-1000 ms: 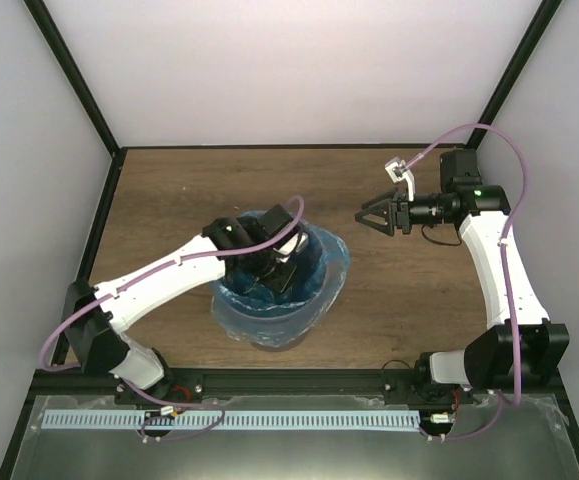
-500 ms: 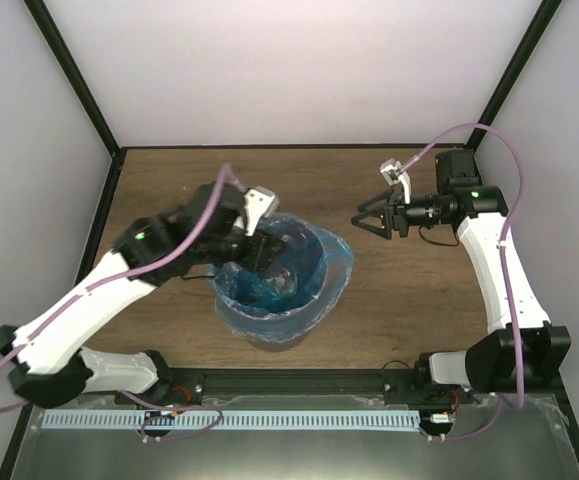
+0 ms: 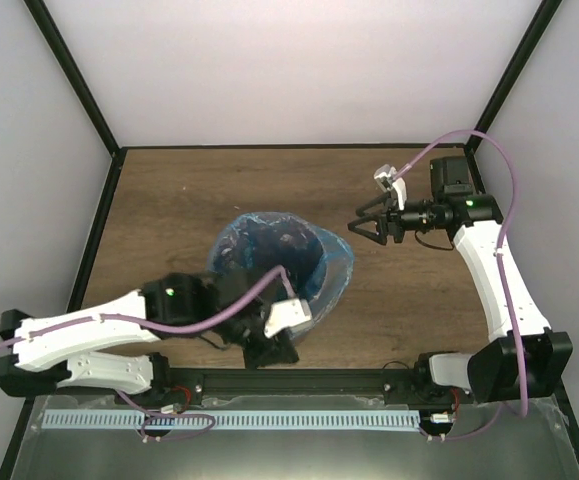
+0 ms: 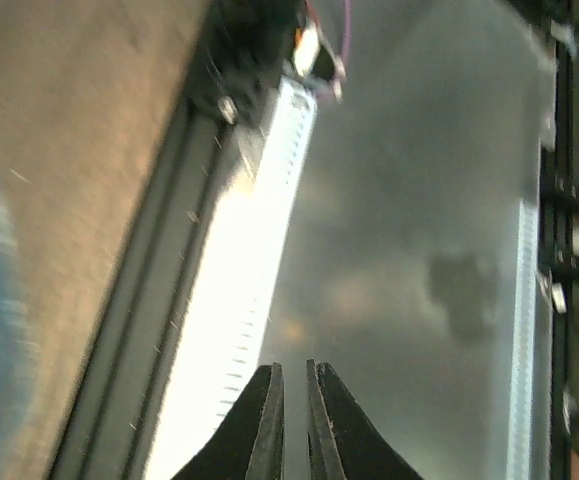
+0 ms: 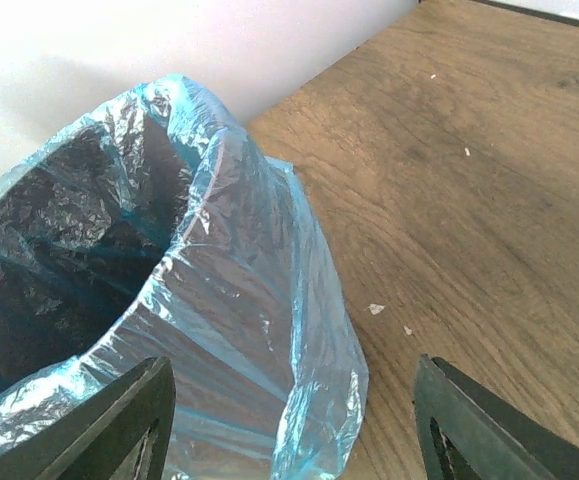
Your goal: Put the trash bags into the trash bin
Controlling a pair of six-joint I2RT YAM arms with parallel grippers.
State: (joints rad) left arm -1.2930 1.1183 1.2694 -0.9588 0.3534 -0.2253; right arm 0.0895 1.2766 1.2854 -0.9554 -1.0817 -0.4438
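From above, the thin, crinkly light-blue plastic bag point(image 3: 335, 264) is lining the round mauve-brown plastic bin point(image 3: 269, 248), its edge draping over the bin's rim. At the left wrist, my left gripper point(image 4: 291, 372) is showing shut and empty, pointing away from the bin. At the right wrist, my right gripper point(image 5: 289, 362) is gaping wide beside the bin, facing that light, limp, slippery edge, which I am judging the best spot to pinch.

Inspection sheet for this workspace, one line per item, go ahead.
Surface: brown wooden table.
Job's things: light-blue trash bag lines and overhangs the trash bin, which shows only darkly through it.
Clutter: a few pale specks on the wood.
Grippers: left gripper shut, empty, by the near rail; right gripper open, empty, beside the bag.
Cables: purple cables loop along both arms.
Surroundings: white walls, black frame posts.
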